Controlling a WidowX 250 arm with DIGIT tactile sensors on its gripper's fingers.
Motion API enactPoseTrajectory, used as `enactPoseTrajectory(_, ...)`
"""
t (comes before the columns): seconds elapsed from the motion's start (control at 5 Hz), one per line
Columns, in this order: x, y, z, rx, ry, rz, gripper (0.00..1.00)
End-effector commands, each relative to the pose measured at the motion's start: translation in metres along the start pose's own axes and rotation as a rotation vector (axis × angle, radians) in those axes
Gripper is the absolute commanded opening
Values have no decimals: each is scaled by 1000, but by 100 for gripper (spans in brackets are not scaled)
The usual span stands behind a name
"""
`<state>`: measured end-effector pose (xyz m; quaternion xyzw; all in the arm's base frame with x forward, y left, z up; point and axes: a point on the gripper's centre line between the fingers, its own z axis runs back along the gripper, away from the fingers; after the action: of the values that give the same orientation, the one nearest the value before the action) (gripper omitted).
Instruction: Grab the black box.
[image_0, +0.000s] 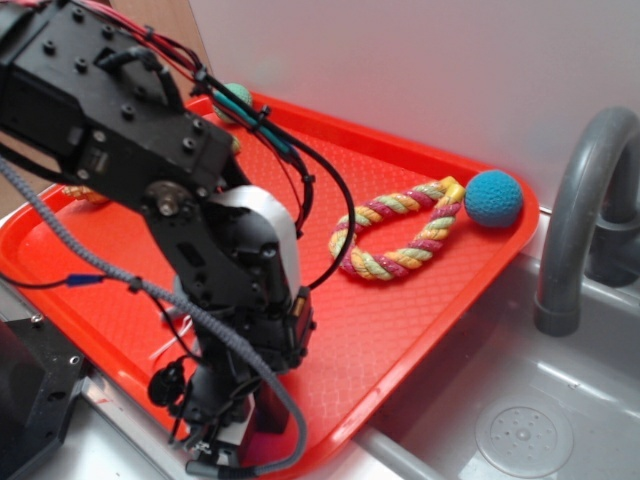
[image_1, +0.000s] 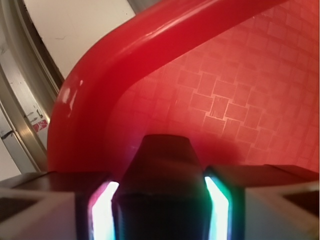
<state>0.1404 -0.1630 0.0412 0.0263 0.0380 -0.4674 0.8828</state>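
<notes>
Clamping the black box (image_1: 162, 185) between both fingers (image_1: 102, 210), the end effector (image_1: 159, 210) sits low at the near corner of the red tray (image_1: 100, 95), box right against the curved rim. From the outside view the arm (image_0: 215, 250) hides most of it, only a dark bit shows at the tray's near edge (image_0: 268, 410). Farther right on the tray there's a rope toy (image_0: 400, 235) touching a blue ball (image_0: 493, 198). Grey faucet (image_0: 580, 200) and sink (image_0: 520, 410) off to the right.
</notes>
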Motion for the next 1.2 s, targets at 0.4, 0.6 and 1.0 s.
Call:
enactPoseTrajectory(0.4,-125,88,173,81,-108,764,0)
enactPoseTrajectory(0.6,-130,91,182,88,-74,813,0)
enactPoseTrajectory(1.0,-140,69,191,52,-58,815,0)
